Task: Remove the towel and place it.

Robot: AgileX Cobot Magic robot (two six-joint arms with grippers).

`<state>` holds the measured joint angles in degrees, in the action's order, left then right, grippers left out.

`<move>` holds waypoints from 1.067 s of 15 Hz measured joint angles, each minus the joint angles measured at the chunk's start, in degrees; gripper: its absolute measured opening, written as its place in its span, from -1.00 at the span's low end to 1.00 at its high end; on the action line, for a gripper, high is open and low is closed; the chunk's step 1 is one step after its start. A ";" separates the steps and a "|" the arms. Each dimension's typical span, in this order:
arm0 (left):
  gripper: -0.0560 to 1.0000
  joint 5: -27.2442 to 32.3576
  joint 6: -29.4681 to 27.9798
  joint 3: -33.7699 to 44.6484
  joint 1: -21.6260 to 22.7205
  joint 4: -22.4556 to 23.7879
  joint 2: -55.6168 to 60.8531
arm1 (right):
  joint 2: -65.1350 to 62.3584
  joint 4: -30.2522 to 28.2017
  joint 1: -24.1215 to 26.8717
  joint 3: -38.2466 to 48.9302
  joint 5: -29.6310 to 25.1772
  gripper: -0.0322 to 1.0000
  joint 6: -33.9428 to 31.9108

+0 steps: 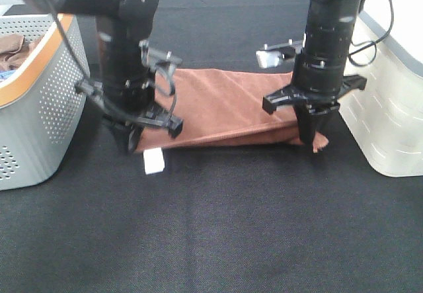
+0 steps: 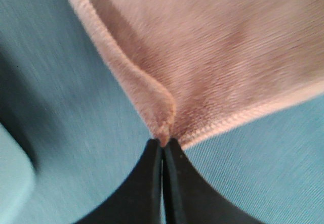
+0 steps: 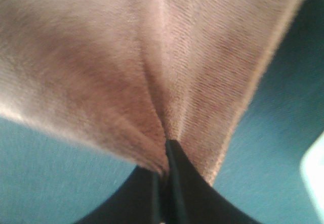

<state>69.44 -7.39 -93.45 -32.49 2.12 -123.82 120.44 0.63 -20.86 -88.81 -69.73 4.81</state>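
Two towel (image 1: 225, 101) corners pinched (left gripper (image 2: 162, 144), right gripper (image 3: 163, 158)) between basket (image 1: 39, 108) and bin (image 1: 390, 121)

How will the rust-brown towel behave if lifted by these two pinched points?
Probably floppy: the rust-brown microfibre towel puckers into folds where the left gripper and right gripper pinch it, so should sag between them. Likely light: the hem looks thin. Its ribbed pile looks unlikely to slip.

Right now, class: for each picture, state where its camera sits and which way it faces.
Exterior high: mounted high, looking down at the towel on the black table; left gripper and right gripper show.
Left wrist: on the left arm, facing its gripper pinching a corner.
Right wrist: on the right arm, facing its gripper.
All share the towel.
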 joint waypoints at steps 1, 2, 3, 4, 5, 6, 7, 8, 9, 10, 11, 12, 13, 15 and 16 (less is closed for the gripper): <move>-0.89 -0.06 0.00 1.49 0.00 -0.80 0.00 | 0.00 0.34 0.00 1.15 0.06 -0.94 0.00; -0.89 -0.06 0.06 2.52 0.00 -1.72 0.00 | 0.00 0.63 0.00 1.89 0.06 -0.94 0.00; -0.89 -0.52 0.29 4.41 0.00 -2.52 0.06 | 0.00 0.97 0.00 2.64 0.11 -0.94 0.00; -0.89 -0.63 0.40 5.44 0.00 -2.92 0.29 | 0.00 1.20 0.00 2.81 0.11 -0.94 0.00; -0.89 -0.86 0.46 6.30 0.00 -3.21 0.69 | 0.00 1.60 0.00 2.81 0.17 -0.93 0.00; -0.89 -0.74 0.57 6.65 0.00 -3.09 1.32 | 0.00 2.12 0.00 2.81 0.17 -0.80 0.00; -0.89 -0.74 0.57 6.65 0.00 -3.09 1.32 | 0.00 2.12 0.00 2.81 0.17 -0.80 0.00; -0.89 -0.63 0.57 6.82 0.00 -2.81 1.60 | 0.00 2.52 0.00 2.81 0.17 -0.65 0.00; -0.89 -0.57 0.57 6.88 0.00 -2.75 1.89 | 0.00 3.15 0.00 2.81 0.17 -0.42 0.00; -0.84 -0.52 0.57 6.88 0.00 -2.75 1.95 | 0.00 3.61 0.00 2.81 0.17 -0.20 0.00; -0.64 -0.34 0.57 6.93 0.00 -2.75 1.95 | 0.00 3.84 0.00 2.81 0.17 0.06 0.00; -0.40 -0.34 0.57 6.93 0.00 -2.75 1.95 | 0.00 3.95 0.00 2.81 0.17 0.13 0.00; -0.16 -0.29 0.57 6.93 0.00 -2.75 1.95 | 0.00 4.01 0.00 2.81 0.17 0.17 0.00; 0.15 -0.23 0.57 6.93 0.00 -2.75 1.95 | -0.23 4.01 0.00 2.81 0.06 0.20 -0.23; 0.19 -0.23 0.57 6.93 0.00 -2.75 2.01 | -0.80 4.13 0.00 2.81 0.06 0.20 -0.69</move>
<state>69.21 -6.82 -86.52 -32.49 -0.63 -121.81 119.63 4.76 -20.86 -86.00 -69.67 4.13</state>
